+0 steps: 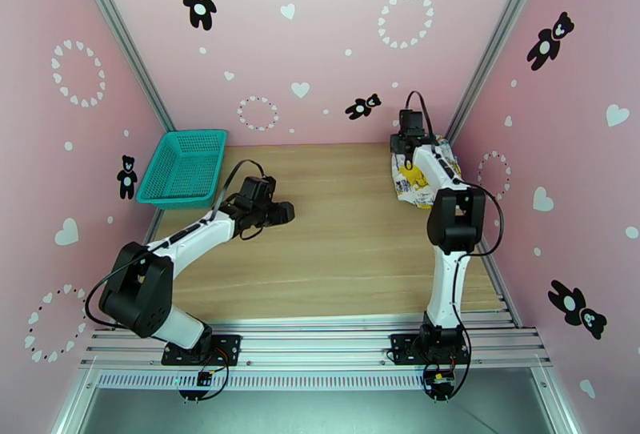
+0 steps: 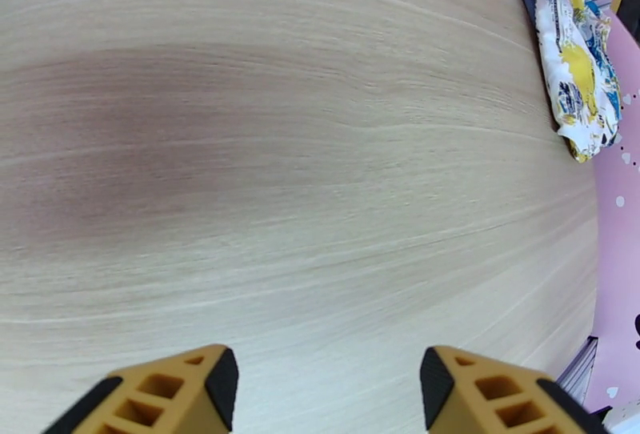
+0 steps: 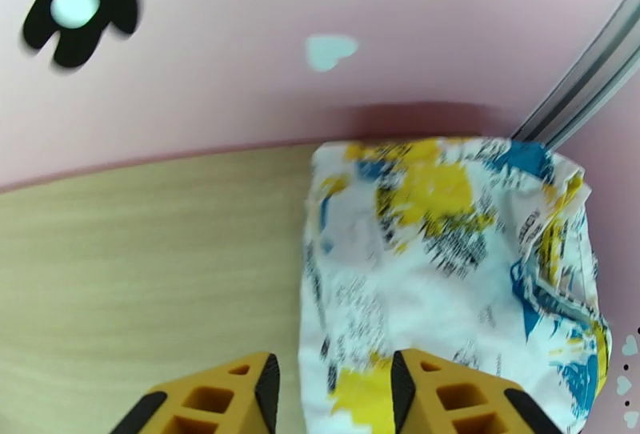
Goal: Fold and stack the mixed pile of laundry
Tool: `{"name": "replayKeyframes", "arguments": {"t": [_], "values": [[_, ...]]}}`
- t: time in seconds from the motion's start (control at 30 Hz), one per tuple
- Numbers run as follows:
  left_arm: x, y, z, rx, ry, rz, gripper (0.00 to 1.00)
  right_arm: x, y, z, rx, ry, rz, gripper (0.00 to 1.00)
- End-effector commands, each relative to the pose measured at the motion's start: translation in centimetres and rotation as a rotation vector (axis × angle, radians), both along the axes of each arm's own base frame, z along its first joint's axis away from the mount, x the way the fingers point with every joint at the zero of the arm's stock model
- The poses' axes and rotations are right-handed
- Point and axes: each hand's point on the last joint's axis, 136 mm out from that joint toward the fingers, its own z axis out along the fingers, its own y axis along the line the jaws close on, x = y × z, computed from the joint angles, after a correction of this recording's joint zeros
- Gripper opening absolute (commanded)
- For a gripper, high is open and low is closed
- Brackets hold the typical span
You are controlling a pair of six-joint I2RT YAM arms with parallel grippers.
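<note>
The white cloth (image 1: 416,179) with yellow-and-blue print lies folded in the table's back right corner, against the pink wall. In the right wrist view this cloth (image 3: 448,267) spreads ahead and to the right of my right gripper (image 3: 334,391). Its orange fingers stand apart over the cloth's near left edge with nothing pinched between them. From above, the right gripper (image 1: 408,143) hangs over the cloth's far end. My left gripper (image 1: 284,211) hovers left of the table's middle; in its wrist view the left gripper (image 2: 328,387) is open over bare wood, with the cloth (image 2: 580,67) far off. A dark sliver peeks from under that cloth.
A teal mesh basket (image 1: 182,167) sits at the back left of the wooden table (image 1: 336,243). Pink walls and aluminium posts close in the back and both sides. Bare wood lies between the two arms.
</note>
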Motion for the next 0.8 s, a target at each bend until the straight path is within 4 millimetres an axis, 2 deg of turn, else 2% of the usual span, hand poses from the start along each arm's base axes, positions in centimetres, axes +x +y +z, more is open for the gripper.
{"name": "replayKeyframes", "arguments": {"t": [0.0, 0.1, 0.17, 0.23, 0.3, 0.33, 0.43, 0.5, 0.63, 0.7, 0.77], "values": [[0.0, 2.7, 1.3, 0.036, -0.065, 0.032, 0.67, -4.9, 0.8, 4.1, 0.007, -0.102, 0.016, 0.49], [0.3, 6.0, 2.5, 0.100, -0.137, 0.103, 0.67, -11.4, 0.2, 3.4, 0.005, -0.139, 0.029, 0.51], [0.7, 8.6, 3.1, 0.161, -0.201, 0.175, 0.68, -15.3, -0.7, 1.8, -0.020, -0.168, 0.030, 0.56], [1.1, 11.1, 3.3, 0.220, -0.259, 0.254, 0.71, -18.5, -1.7, -0.1, -0.028, -0.228, 0.012, 0.64], [1.4, 13.2, 3.5, 0.268, -0.324, 0.302, 0.74, -20.8, -2.0, -2.2, -0.095, -0.294, 0.055, 0.84], [1.5, 13.8, 3.6, 0.285, -0.351, 0.310, 0.74, -21.5, -2.3, -2.8, -0.117, -0.317, 0.056, 0.88], [1.6, 15.6, 3.8, 0.383, -0.438, 0.325, 0.77, -22.2, -4.4, -4.6, -0.037, -0.328, -0.052, 0.98], [1.6, 16.9, 3.4, 0.446, -0.488, 0.339, 0.78, -21.9, -5.2, -6.0, -0.014, -0.346, -0.079, 0.99], [2.1, 17.7, 1.7, 0.445, -0.545, 0.306, 0.81, -20.7, -4.8, -5.8, 0.007, -0.414, -0.054, 0.99], [2.5, 18.2, 0.7, 0.422, -0.573, 0.303, 0.82, -19.8, -5.0, -7.3, 0.051, -0.417, -0.050, 0.99], [3.0, 18.5, -0.2, 0.393, -0.604, 0.300, 0.82, -18.8, -3.8, -8.7, 0.049, -0.387, 0.021, 0.99]]}}
